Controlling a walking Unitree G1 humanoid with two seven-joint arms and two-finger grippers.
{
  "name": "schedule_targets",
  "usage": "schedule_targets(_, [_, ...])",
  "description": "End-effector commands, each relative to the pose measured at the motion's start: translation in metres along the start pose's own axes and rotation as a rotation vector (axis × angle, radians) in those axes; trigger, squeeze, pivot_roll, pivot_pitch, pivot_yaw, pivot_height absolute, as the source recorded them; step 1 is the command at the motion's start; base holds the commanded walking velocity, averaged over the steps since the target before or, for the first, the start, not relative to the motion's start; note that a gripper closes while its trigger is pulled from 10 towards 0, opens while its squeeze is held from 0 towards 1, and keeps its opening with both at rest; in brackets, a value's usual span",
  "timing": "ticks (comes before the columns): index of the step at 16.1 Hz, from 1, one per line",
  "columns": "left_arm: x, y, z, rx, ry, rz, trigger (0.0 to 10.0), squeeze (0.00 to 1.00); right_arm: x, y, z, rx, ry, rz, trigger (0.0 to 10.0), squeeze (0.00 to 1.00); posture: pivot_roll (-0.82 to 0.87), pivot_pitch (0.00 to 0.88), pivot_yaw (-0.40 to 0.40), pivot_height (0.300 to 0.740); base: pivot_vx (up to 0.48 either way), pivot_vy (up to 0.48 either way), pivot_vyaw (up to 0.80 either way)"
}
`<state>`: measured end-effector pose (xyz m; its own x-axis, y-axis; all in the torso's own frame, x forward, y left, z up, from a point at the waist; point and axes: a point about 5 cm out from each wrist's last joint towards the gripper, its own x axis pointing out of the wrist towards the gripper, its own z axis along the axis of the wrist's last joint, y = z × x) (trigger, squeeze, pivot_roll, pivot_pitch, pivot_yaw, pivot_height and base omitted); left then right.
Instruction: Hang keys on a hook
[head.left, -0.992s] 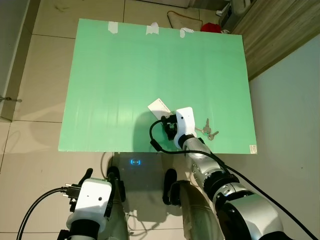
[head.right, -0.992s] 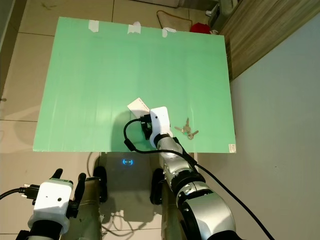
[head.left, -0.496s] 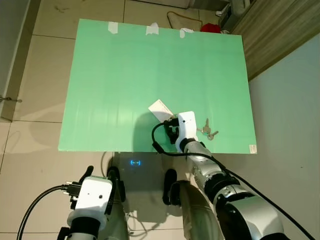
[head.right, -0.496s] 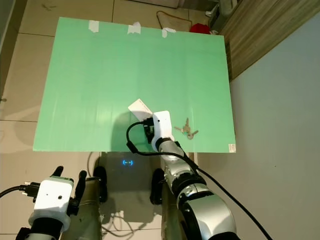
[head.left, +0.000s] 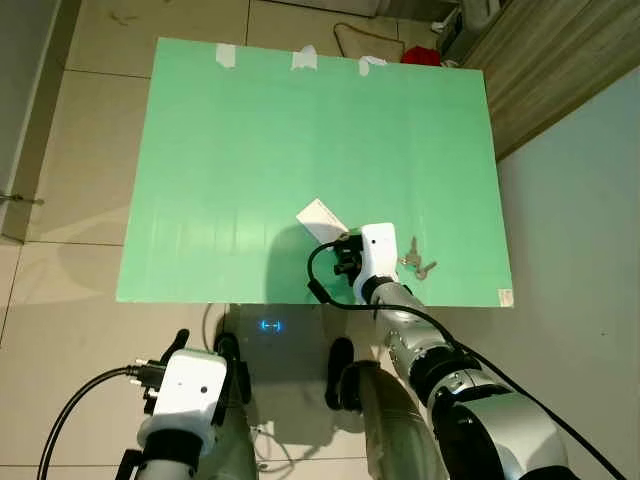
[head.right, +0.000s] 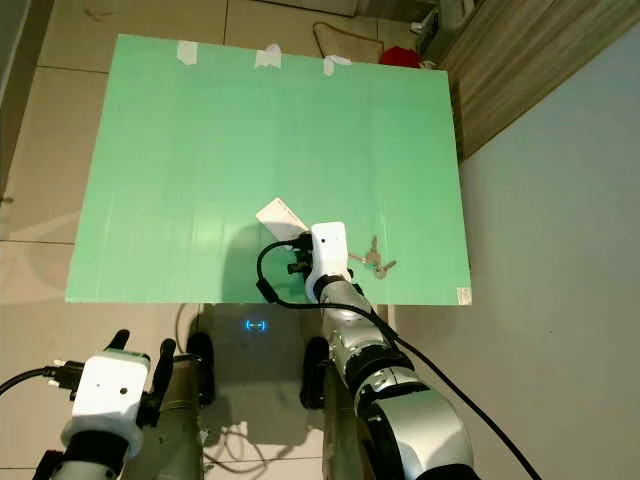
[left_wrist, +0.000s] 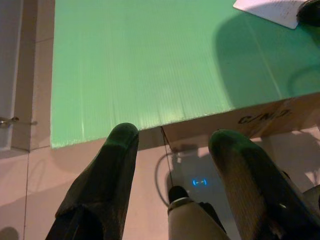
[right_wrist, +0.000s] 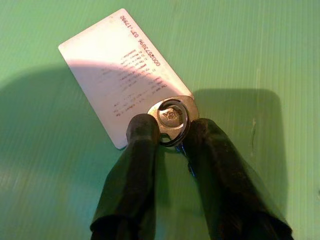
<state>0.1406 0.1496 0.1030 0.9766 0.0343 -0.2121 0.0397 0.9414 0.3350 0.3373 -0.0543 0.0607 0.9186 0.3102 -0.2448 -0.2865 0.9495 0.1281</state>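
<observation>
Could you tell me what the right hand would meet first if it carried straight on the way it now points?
The right hand already has its fingers around a round key head; just past that lies the white card on the green board, so probably the card.

Beige tiled floor (head.left: 90, 150), wood-grain panel (head.left: 560, 60) far right, and perhaps a grey wall (head.left: 590, 260) beside it.

Card (right_wrist: 122, 75) print (too small)
</observation>
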Motion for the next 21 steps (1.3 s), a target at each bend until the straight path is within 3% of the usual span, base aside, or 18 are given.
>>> schedule_targets(1, [-0.001,-0.003,-0.011,-0.005,0.048,-0.018,10.0,0.00,-0.004,0.006,-0.016,0.043,0.067,0.006,0.0,0.00,0.35,0.489,-0.154,0.740,0.000,0.000,0.00])
schedule_targets(4, [0.013,0.000,-0.006,0.011,0.011,-0.024,10.0,0.00,-0.002,0.010,-0.010,0.046,0.048,0.024,0.0,0.00,0.34,0.437,-0.142,0.740,0.000,0.000,0.00])
schedule_targets(5, [0.024,-0.001,-0.005,0.015,-0.003,-0.037,10.0,0.00,-0.002,0.007,-0.008,0.037,0.036,0.023,0.0,0.00,0.31,0.407,-0.140,0.740,0.000,0.000,0.00])
schedule_targets(12, [0.059,-0.013,0.000,0.012,-0.061,-0.095,10.0,0.00,0.000,-0.007,0.008,0.021,-0.046,0.027,0.0,0.00,0.23,0.320,-0.136,0.740,0.000,0.000,0.00])
schedule_targets(17, [0.095,-0.024,0.012,0.016,-0.132,-0.143,10.0,0.00,0.005,-0.019,0.052,-0.013,-0.219,0.022,0.0,0.00,0.15,0.214,-0.123,0.740,0.000,0.000,0.00])
schedule_targets(19, [0.116,-0.030,0.007,-0.017,-0.067,-0.173,10.0,0.00,0.002,-0.037,0.084,-0.057,-0.337,0.001,0.0,0.00,0.11,0.147,-0.101,0.740,0.000,0.000,0.00])
schedule_targets(21, [0.127,-0.019,0.007,-0.074,-0.042,-0.141,10.0,0.00,-0.009,-0.057,0.098,-0.130,-0.398,-0.013,0.0,0.00,0.08,0.114,-0.089,0.740,0.000,0.000,0.00])
